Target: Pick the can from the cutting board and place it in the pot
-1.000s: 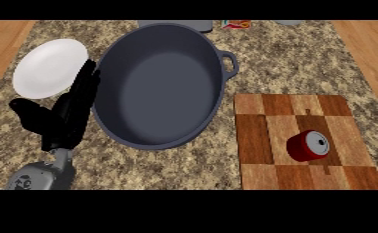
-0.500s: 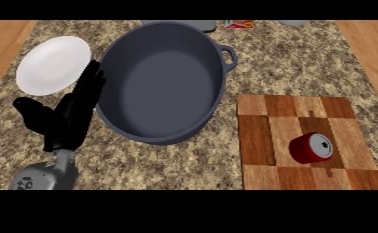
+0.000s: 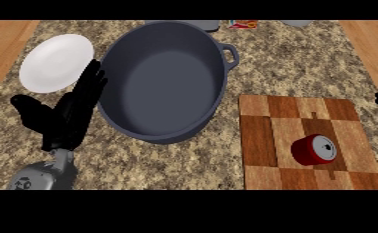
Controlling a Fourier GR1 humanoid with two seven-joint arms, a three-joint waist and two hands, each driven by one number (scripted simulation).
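Note:
A red can (image 3: 314, 150) stands upright on the wooden cutting board (image 3: 273, 142) at the lower right, its silver top facing up. A large dark grey pot (image 3: 164, 80) with a side handle stands in the middle of the counter, nothing inside it. My left hand (image 3: 65, 114) rests open at the lower left, fingers straight and pointing up beside the pot's left rim. It holds nothing. The right hand's fingertips just show at the right edge.
A white plate (image 3: 55, 63) lies at the upper left, just above my left hand. Along the far edge sit a grey object (image 3: 201, 25), a small red packet (image 3: 243, 24) and another grey object (image 3: 297, 23). The granite counter (image 3: 295, 72) has wooden borders at both sides.
The whole view has turned slightly left, so the pot, board and can sit a little further right in the frame. My left hand keeps its pose beside the pot.

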